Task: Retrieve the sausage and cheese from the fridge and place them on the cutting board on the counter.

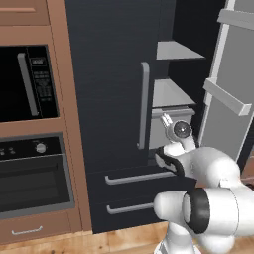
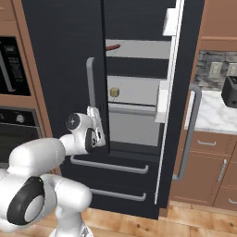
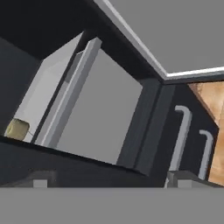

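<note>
Where grey shelves gleam, blocky tan cheese (image 2: 114, 92) sits.

Two base views flanking the fridge (image 1: 114, 89); rolled hand view close inside.

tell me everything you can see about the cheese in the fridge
The cheese is a small tan-yellow block, roughly cube-shaped with softened edges, matte and plain. It sits upright on a grey middle shelf of the fridge, near the shelf's left front, just past the closed left door's edge. Only the shelf touches it. The sausage lies one shelf higher. In the hand view it shows at far left.
</note>
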